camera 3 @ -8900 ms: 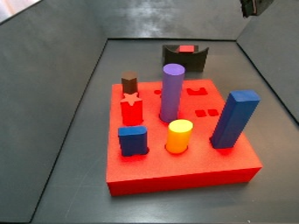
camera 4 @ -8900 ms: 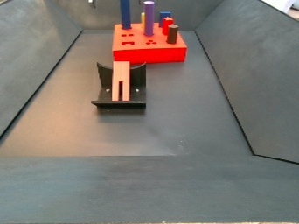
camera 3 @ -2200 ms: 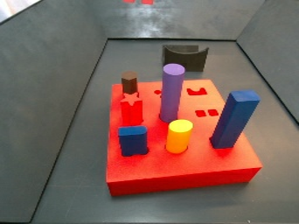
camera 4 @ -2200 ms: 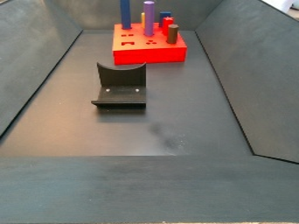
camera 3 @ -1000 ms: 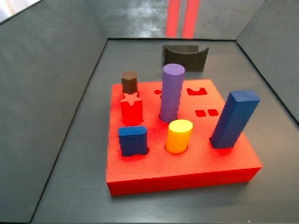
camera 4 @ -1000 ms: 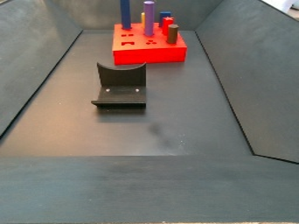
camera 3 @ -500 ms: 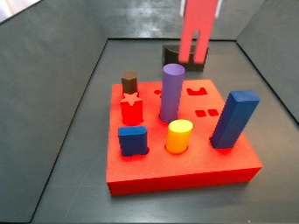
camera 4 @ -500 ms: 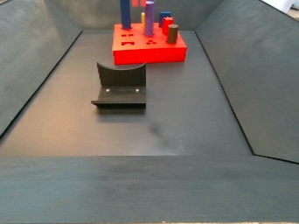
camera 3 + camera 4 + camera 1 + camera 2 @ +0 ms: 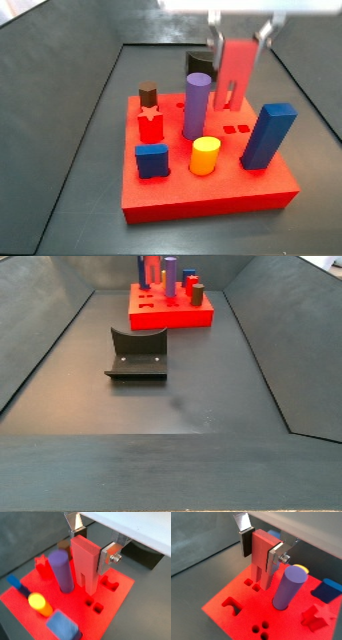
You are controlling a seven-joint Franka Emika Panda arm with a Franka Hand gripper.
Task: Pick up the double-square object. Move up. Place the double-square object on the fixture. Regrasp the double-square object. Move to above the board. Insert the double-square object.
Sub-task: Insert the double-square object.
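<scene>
The gripper [image 9: 239,30] hangs above the rear of the board [image 9: 201,205], its fingers closed on the double-square object [image 9: 235,72], which hangs upright. Just beside that piece stands the tall purple peg [image 9: 197,104], the nearest obstacle; in a wrist view [image 9: 288,588] only a narrow gap parts them. The blue block peg [image 9: 271,136] rises on the opposite side, farther off. The fixture [image 9: 136,356] stands well apart on open floor.

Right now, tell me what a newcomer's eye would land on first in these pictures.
The red board, studded with coloured pegs, the tall purple peg near its middle. Above it the end effector grips the long pink piece upright, its forked lower end just over the board's holes beside the purple peg. The dark fixture stands bare on the grey floor.
</scene>
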